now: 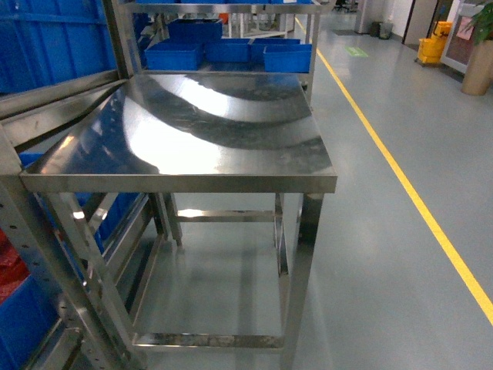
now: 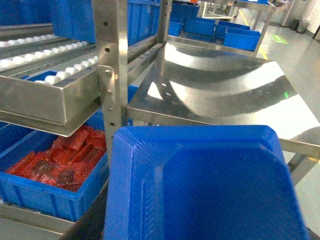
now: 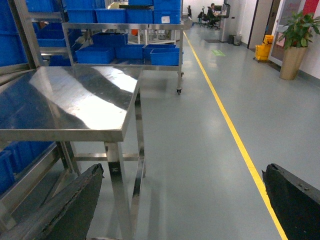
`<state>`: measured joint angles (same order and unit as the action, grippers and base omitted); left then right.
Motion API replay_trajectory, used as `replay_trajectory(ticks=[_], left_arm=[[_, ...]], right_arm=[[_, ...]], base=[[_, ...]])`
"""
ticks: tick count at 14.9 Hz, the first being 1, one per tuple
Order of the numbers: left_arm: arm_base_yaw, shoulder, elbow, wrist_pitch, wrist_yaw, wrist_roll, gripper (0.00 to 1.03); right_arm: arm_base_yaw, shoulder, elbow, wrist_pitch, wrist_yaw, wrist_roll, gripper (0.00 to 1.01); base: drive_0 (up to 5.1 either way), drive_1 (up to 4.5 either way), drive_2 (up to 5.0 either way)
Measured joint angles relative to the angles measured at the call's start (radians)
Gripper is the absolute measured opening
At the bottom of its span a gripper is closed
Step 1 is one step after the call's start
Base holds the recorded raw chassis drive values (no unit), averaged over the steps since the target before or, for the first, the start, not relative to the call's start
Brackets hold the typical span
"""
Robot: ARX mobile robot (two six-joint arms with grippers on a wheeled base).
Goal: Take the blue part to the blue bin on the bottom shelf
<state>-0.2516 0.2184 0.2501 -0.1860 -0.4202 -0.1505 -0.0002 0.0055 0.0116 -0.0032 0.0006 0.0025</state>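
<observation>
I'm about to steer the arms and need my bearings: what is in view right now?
blue part: one, blue, fills the left wrist foreground
steel table: one, silver, centre of the head view
roller shelf: one, steel with white rollers, left of the table
bin of red packets: one, blue, under the roller shelf
far bins: at least four, blue, on the rack behind the table
floor line: one, yellow, right of the table
mop bucket: one, yellow, far right
potted plant: one, green, beside the bucket
right gripper: one, black, jaws wide apart, holding nothing
left gripper: one, black, partly in view behind the blue part it holds
</observation>
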Motion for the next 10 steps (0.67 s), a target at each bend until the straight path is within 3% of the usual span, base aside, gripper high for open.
replay_trajectory(ticks=[10], left_arm=[[0.0,0.002,0.0,-0.002,0.0,0.0,0.43]], right_arm=[[0.0,0.0,0.0,0.0,0.0,0.0,0.98]], base=[[-5.0,2.44,2.4]])
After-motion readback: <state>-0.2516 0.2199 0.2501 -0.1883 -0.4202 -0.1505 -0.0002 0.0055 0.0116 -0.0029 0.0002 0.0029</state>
